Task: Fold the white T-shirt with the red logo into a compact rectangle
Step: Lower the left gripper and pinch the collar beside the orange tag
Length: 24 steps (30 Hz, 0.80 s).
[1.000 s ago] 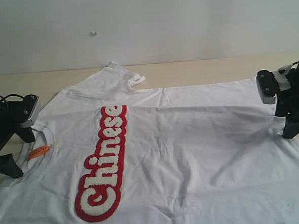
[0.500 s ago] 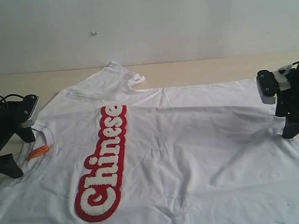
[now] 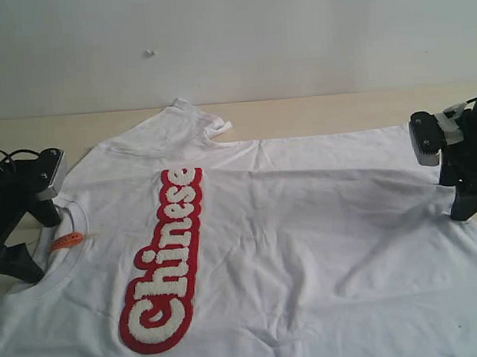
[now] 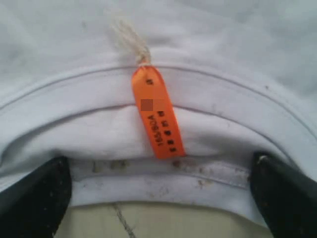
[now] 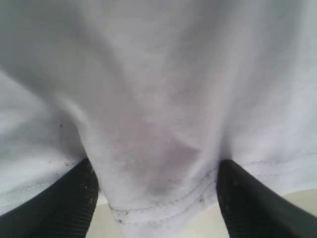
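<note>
The white T-shirt lies spread front-up on the table, neck to the left and hem to the right. The red logo runs along its chest. My left gripper is open at the ribbed collar, one finger on each side of the collar edge beside the orange neck tag. My right gripper is open at the hem, where a bulge of cloth sits between its fingers. In the wrist views the left gripper and the right gripper both show widely spread fingers.
The pale wooden table shows as a bare strip behind the shirt, ending at a white wall. The far sleeve lies rumpled toward the wall. The shirt's near part runs off the bottom of the exterior view.
My left gripper has edged slightly toward the collar, nudging the collar and orange tag a little to the right. The right gripper has not moved.
</note>
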Motion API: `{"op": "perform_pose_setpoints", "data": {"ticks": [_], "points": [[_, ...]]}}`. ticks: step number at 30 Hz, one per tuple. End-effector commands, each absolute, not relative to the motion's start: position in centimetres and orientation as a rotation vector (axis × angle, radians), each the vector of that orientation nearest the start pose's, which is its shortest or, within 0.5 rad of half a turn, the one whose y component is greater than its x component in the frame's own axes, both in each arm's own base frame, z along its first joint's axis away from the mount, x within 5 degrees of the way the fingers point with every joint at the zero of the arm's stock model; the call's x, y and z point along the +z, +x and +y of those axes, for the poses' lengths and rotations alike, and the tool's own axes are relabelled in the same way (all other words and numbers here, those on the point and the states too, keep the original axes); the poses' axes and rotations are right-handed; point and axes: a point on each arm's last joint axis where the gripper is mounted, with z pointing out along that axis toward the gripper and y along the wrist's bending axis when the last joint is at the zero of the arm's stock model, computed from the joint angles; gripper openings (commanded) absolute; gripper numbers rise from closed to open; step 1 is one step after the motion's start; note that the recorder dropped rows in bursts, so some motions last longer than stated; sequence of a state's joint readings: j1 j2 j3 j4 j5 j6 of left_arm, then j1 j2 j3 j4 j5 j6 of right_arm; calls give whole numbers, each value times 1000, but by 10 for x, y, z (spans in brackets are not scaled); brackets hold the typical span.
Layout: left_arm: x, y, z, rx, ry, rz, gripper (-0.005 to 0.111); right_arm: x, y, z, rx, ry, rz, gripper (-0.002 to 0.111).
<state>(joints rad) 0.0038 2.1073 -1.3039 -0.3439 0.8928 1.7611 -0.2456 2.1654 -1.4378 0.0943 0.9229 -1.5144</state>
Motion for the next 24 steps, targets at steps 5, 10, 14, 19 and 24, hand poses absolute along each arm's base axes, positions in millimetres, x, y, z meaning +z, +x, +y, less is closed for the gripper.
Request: {"op": "perform_pose_setpoints", "data": {"ticks": [5, 10, 14, 19, 24], "points": [[97, 378, -25, -345, 2023, 2161, 94, 106, 399, -93, 12, -1727, 2509, 65], [97, 381, -25, -314, 1989, 2161, 94, 106, 399, -93, 12, -1727, 2509, 65], [97, 382, -25, -287, 1983, 2157, 94, 106, 399, -93, 7, -1735, 2509, 65], [97, 385, -24, -245, 1971, 2151, 94, 106, 399, -93, 7, -1735, 2509, 65], [97, 387, -24, -214, 1959, 2146, 89, 106, 399, -93, 7, -1735, 2509, 65]]}}
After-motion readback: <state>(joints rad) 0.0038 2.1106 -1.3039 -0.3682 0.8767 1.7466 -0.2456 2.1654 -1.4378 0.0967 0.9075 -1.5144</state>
